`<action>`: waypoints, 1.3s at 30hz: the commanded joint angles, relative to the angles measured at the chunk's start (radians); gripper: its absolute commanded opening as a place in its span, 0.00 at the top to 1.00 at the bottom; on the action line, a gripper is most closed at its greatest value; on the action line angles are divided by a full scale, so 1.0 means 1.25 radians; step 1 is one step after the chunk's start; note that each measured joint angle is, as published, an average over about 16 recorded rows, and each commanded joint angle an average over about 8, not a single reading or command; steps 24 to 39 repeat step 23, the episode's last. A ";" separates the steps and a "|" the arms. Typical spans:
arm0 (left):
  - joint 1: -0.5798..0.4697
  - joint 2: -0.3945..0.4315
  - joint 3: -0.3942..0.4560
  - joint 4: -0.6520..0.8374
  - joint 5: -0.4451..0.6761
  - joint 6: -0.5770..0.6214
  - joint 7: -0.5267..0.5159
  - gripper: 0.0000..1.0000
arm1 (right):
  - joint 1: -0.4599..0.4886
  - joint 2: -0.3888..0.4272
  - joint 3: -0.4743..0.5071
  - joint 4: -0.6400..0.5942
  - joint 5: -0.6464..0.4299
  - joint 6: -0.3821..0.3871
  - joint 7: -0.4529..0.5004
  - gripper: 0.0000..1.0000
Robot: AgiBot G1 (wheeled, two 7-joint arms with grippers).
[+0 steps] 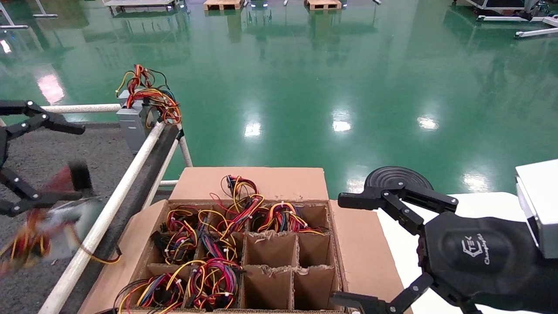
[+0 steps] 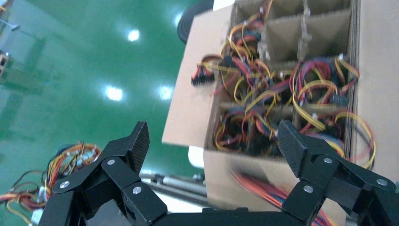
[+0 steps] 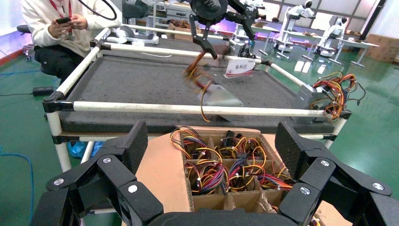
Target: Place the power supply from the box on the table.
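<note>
The power supply point(image 1: 61, 224) shows as a blurred grey body with red and yellow wires, low over the dark grey table point(image 1: 35, 152), just inside its white rail. One wire hangs over the rail. My left gripper point(image 1: 80, 162) stands wide open right above it, with nothing firmly between its fingers. In the right wrist view the power supply point(image 3: 219, 96) lies tilted near the table's near rail, its wires trailing up toward the left gripper. The cardboard box point(image 1: 261, 181) holds several wired units in its grid cells. My right gripper point(image 1: 339, 249) hangs open beside the box's right flap.
Another grey unit point(image 1: 135, 117) with tangled wires on top stands at the table's far corner. A white surface point(image 1: 479, 205) and a black round disc point(image 1: 394, 176) lie to the right of the box. A seated person point(image 3: 56, 33) is beyond the table, and a small sign point(image 3: 240, 68) stands on it.
</note>
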 commanded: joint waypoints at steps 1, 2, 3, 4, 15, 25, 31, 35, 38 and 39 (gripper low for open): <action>0.005 0.000 0.003 0.006 -0.026 0.002 -0.003 0.00 | 0.000 0.000 0.000 0.000 0.000 0.000 0.000 0.00; 0.008 0.001 0.005 0.009 -0.036 0.002 -0.002 0.00 | 0.000 0.000 0.000 0.000 0.000 0.000 0.000 0.00; 0.010 0.002 0.006 0.012 -0.045 0.003 -0.002 0.00 | 0.000 0.000 0.000 0.000 0.000 0.000 0.000 0.00; 0.012 0.002 0.007 0.015 -0.054 0.004 -0.001 0.00 | 0.000 0.000 0.000 0.000 0.000 0.000 0.000 0.00; 0.033 0.017 0.015 0.044 -0.122 0.009 0.013 0.00 | 0.000 0.000 0.000 0.000 0.000 0.000 0.000 0.00; 0.055 0.045 0.001 0.064 -0.174 0.004 0.031 0.00 | 0.000 0.000 0.000 0.000 0.000 0.000 0.000 0.00; 0.055 0.045 0.001 0.064 -0.174 0.004 0.031 0.00 | 0.000 0.000 0.000 0.000 0.000 0.000 0.000 0.00; 0.055 0.045 0.001 0.064 -0.174 0.004 0.031 0.00 | 0.000 0.000 0.000 0.000 0.000 0.000 0.000 0.00; 0.055 0.045 0.001 0.064 -0.174 0.004 0.031 0.00 | 0.000 0.000 0.000 0.000 0.000 0.000 0.000 0.00; 0.055 0.045 0.001 0.064 -0.174 0.004 0.031 0.00 | 0.000 0.000 0.000 0.000 0.000 0.000 0.000 0.00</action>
